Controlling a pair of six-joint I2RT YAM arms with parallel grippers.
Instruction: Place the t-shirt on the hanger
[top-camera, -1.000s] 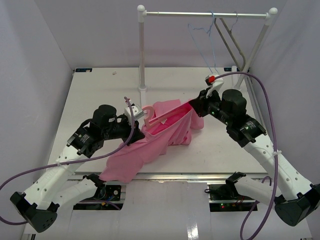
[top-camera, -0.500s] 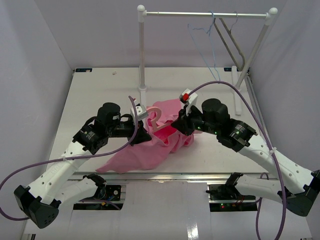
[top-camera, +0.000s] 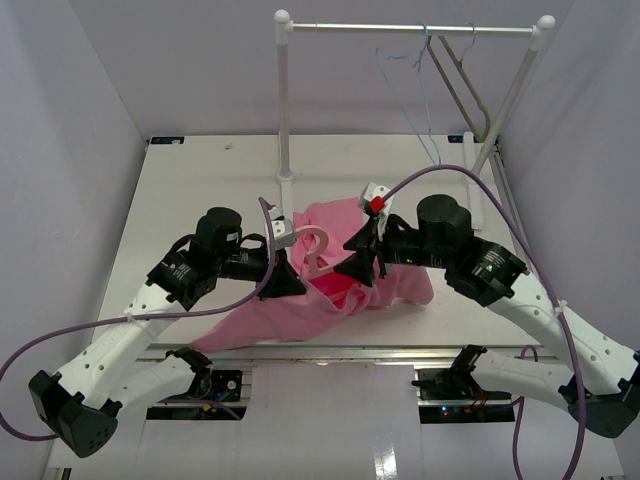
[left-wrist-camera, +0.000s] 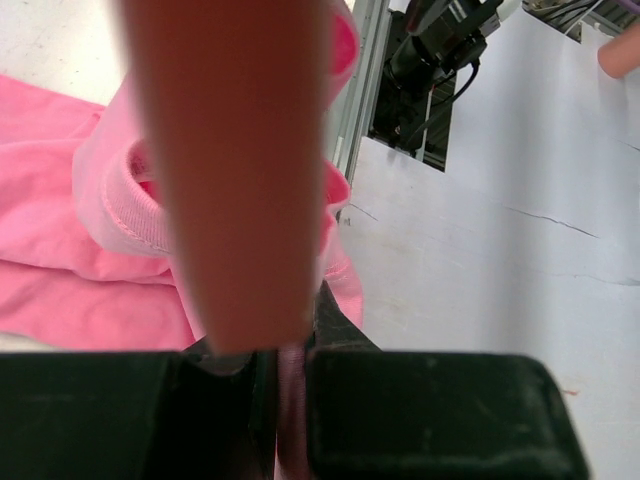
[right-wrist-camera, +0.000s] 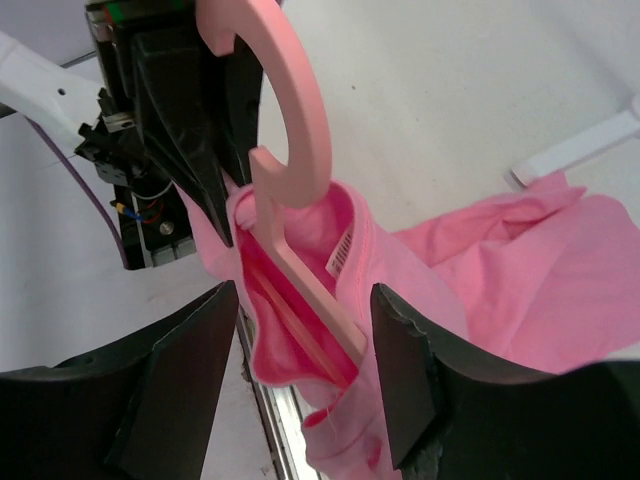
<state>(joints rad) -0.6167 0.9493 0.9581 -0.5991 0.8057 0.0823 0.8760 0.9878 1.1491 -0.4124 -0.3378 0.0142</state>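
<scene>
While the hanger (top-camera: 320, 256) stands hook-up in the overhead view, the t-shirt (top-camera: 300, 310) lies bunched on the table (top-camera: 200, 180) under and around it, one flap trailing to the hanger's left over the near edge. The left gripper (top-camera: 283, 275) sits just left of the hanger and the right gripper (top-camera: 362, 262) just right of it, both close against the cloth.

In the left wrist view, the hanger is a broad blurred pink bar that runs down to a blunt end just above the black fingers (left-wrist-camera: 430, 415). These are drawn together to a thin gap with pink pinched in it. Folded cloth with a stitched hem lies to the left of the bar.

In the right wrist view, the hanger's hook curves up out of the shirt's collar, and one arm slants down inside the opening beside a striped label (right-wrist-camera: 340, 258). The right fingers (right-wrist-camera: 410, 380) are spread wide on either side of the hanger, gripping nothing.
</scene>
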